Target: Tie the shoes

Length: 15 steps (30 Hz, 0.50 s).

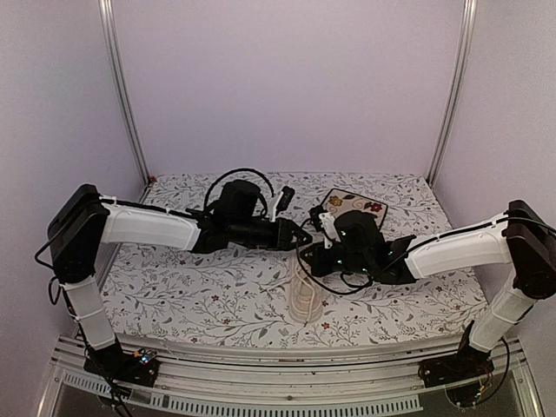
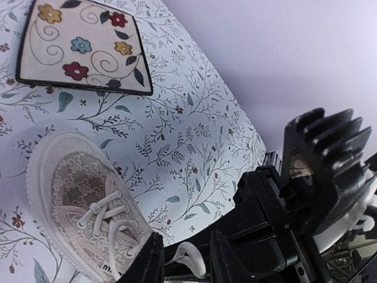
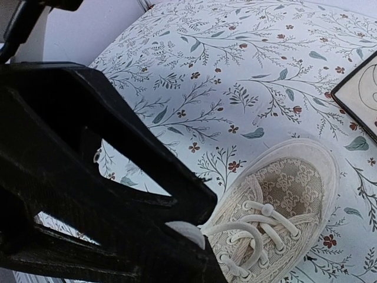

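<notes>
The cream lace-patterned shoe (image 1: 302,300) lies on the floral cloth, toe toward the far edge, its white laces partly loose. Both grippers meet just above its lacing. My left gripper (image 2: 188,262) has its jaws a little apart, and a white lace loop (image 2: 194,259) curls between the two black fingers. My right gripper (image 3: 194,236) is shut on a lace (image 3: 235,227) that runs down to the shoe (image 3: 288,188). In the left wrist view the shoe (image 2: 76,183) shows its toe and its upper eyelets. From above, the left gripper (image 1: 301,236) and the right gripper (image 1: 316,229) almost touch.
A square floral tile (image 1: 352,207) lies behind the shoe to the right, also in the left wrist view (image 2: 82,47) and at the right wrist view's edge (image 3: 362,97). The right arm's black body (image 2: 306,194) crowds close beside my left fingers. Pale walls enclose the table.
</notes>
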{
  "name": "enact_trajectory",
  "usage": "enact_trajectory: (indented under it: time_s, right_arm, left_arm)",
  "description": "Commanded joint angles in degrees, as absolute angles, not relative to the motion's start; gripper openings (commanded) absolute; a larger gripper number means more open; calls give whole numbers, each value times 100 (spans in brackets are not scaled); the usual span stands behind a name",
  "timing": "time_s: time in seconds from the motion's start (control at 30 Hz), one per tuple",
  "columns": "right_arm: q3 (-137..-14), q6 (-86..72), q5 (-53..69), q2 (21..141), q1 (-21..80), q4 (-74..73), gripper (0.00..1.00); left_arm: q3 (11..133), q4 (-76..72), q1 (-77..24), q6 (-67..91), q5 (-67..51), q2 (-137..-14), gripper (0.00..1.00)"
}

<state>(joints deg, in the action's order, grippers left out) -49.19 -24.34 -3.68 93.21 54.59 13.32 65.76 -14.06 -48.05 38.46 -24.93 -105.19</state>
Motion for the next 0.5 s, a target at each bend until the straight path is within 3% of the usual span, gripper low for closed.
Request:
enact_trajectory:
  time_s: [0.0, 0.07, 0.13, 0.17, 0.33, 0.47]
  right_arm:
    - [-4949, -2349, -246, 9305, 5457, 1657, 2]
    - [-4971, -2339, -261, 9323, 5453, 1650, 2]
    - [-4982, -2346, -304, 9334, 5451, 1633, 4]
    - [-4995, -2342, -344, 9322, 5457, 1581, 9]
    - [-4914, -2372, -515, 8983, 5451, 1210, 58]
    - [-4680, -2495, -559, 8671, 5472, 766, 71]
  left_arm:
    - [6675, -1377, -4749, 3870, -2527, -10589, 22]
    - [6622, -1422, -4751, 3897, -2599, -10608, 16]
    - [6538, -1529, -4754, 3945, -2644, -10581, 1]
    - [6498, -1564, -4755, 3967, -2634, -10559, 0]
    - [6328, -1590, -4727, 3980, -2520, -10437, 0]
    - [6256, -1643, -4723, 3991, -2515, -10433, 0]
